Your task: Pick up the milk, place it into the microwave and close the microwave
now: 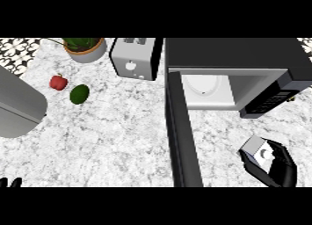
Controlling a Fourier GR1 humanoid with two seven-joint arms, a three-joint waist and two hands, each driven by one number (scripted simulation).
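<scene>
A: Right hand (279, 169), black, lower right of the marbled white counter (113, 132). State of fingers?

B: Curled round a small grey-and-white milk carton (260, 153). Carton tilted, held in front of the black microwave (249, 61), below its keypad side, outside the cavity.

A: Any writing on the carton?

B: One pale mark on its dark face; can't read it. Keypad on the microwave too fine to read as well.

A: Microwave door (181, 136)?

B: Swung fully open, a long black slab running down the counter from the left edge of the white cavity.

A: Left hand (5, 183)?

B: Only black fingertips at the lower left edge, pointing up, straight, holding nothing.

A: Other items?

B: Silver toaster (136, 57) left of the microwave, grey potted plant (85, 48) beyond, red bell pepper (58, 82) beside a green avocado (79, 94), a large grey slanted panel (12, 110) at far left
</scene>
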